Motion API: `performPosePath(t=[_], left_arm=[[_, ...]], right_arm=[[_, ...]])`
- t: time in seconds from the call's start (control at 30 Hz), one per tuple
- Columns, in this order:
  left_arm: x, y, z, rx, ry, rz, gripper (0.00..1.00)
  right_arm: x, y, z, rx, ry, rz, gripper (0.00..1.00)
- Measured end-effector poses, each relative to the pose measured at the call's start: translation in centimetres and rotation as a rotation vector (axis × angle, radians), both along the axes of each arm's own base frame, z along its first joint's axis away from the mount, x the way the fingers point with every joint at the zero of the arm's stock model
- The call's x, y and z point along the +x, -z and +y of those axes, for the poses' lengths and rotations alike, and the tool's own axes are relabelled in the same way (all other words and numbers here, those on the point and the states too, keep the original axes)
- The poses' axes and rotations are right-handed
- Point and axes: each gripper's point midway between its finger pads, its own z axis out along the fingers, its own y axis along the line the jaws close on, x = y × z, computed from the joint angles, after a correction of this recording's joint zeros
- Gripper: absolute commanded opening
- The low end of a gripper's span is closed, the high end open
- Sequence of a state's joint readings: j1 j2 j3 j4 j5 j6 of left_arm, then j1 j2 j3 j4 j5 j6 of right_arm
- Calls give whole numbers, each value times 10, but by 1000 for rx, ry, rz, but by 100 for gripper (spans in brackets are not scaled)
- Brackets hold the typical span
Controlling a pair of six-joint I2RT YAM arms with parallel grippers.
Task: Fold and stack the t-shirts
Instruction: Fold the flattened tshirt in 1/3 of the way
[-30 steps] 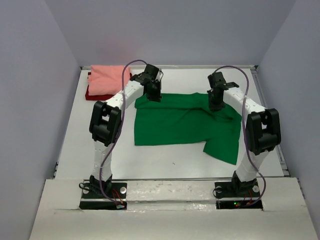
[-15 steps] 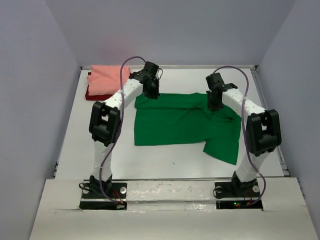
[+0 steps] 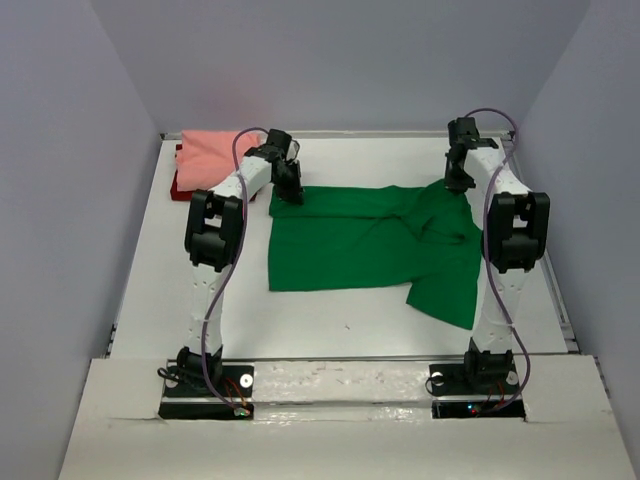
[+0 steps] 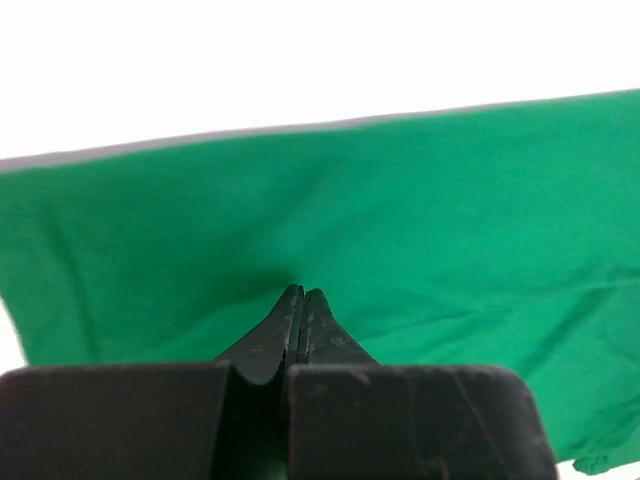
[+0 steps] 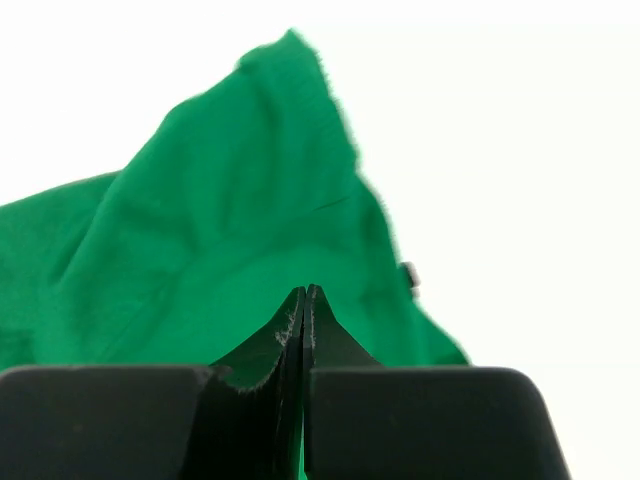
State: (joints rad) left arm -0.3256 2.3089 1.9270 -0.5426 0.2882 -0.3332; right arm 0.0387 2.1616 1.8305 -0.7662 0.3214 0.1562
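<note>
The bright green t-shirt [image 3: 350, 245] lies spread in the middle of the white table [image 3: 330, 320], one sleeve hanging toward the front right. My left gripper [image 3: 291, 192] is shut above its far left edge; in the left wrist view the closed jaws [image 4: 302, 292] are empty above green cloth [image 4: 400, 200]. My right gripper [image 3: 458, 183] is shut above its far right corner; in the right wrist view the closed jaws [image 5: 307, 290] are empty above the green cloth [image 5: 200, 240]. The salmon pink t-shirt [image 3: 215, 158] lies folded on the dark red t-shirt [image 3: 185, 188] at the back left.
Grey walls enclose the table on three sides. The folded pile sits just left of my left arm. A metal rail [image 3: 340, 360] runs along the near edge by the arm bases.
Both grippers have moved outward. The right one went to the back right, leaving the shirt where it lay. The left one shifted left toward the pile.
</note>
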Motion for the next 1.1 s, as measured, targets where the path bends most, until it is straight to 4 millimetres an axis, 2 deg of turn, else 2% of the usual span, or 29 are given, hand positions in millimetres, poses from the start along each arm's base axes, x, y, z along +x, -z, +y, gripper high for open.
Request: performPosePath(t=[0.13, 0.27, 0.4, 0.53, 0.73, 0.93, 1.1], left_arm=[[4, 10, 11, -4, -21, 28, 0], [5, 7, 7, -16, -13, 25, 0], [6, 4, 5, -25, -8, 22, 0], [3, 10, 5, -19, -7, 39, 0], [5, 16, 3, -28, -17, 65, 0], [6, 17, 3, -31, -41, 84, 0], [8, 17, 8, -36, -70, 97, 0]], right_arm=[[8, -17, -14, -12, 1, -25, 0], [10, -21, -13, -10, -20, -24, 0], [2, -7, -8, 12, -36, 15, 0], [-13, 15, -3, 40, -45, 77, 0], [-20, 44, 1, 67, -55, 142, 0], [-17, 45, 3, 77, -66, 146, 0], [-7, 46, 9, 105, -96, 152, 0]])
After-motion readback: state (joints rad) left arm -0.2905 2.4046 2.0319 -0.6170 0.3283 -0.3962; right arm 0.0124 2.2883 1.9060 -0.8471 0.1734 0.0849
